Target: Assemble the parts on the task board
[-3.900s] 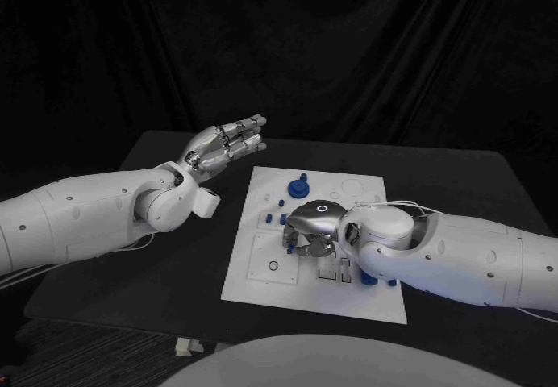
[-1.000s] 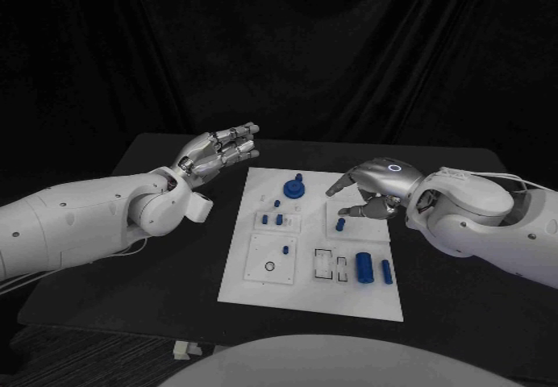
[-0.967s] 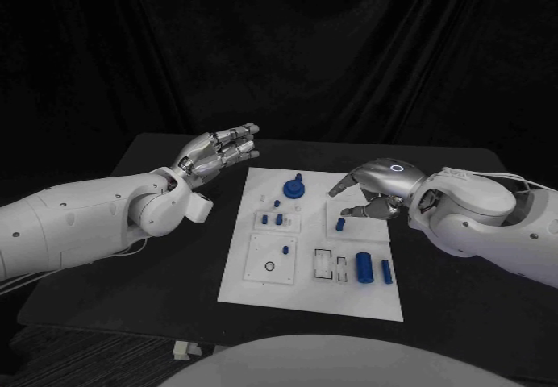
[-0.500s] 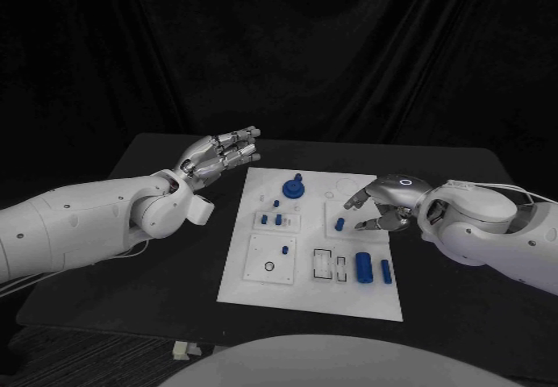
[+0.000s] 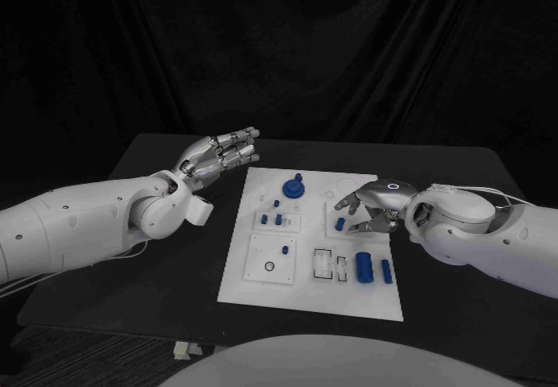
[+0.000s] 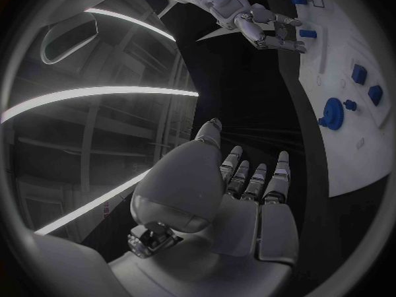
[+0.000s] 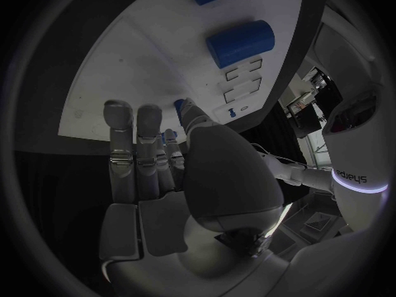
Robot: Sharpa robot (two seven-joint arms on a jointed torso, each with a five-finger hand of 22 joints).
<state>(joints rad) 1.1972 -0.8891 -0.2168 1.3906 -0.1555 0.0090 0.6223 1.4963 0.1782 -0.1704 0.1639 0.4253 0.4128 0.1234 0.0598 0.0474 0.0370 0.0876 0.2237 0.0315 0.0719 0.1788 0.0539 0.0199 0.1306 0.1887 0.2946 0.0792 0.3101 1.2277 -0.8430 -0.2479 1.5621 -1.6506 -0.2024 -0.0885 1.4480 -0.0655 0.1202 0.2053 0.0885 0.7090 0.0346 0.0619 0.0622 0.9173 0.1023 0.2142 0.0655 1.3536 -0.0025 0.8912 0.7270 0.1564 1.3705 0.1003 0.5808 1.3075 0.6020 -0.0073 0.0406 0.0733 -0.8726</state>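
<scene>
1. The head view is dim overall: the black backdrop and the dark worktop [image 5: 465, 173] swallow most of the light.
2. The white task board [image 5: 312, 302] and the white arms stand out brightly.
3. Small highlights glint on the silver right hand [image 5: 372, 208].
4. Both wrist views bend straight edges strongly toward the rim.
5. In the left wrist view, bright strips of light streak across the dark room.

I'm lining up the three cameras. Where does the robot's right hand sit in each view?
Head view: right hand right of centre, over the task board's right side.
Left wrist view: right hand small, beyond the left hand, at the board's edge.
Right wrist view: right hand close up, fingers reaching toward the board.
Shared landmark: the white task board.
</scene>
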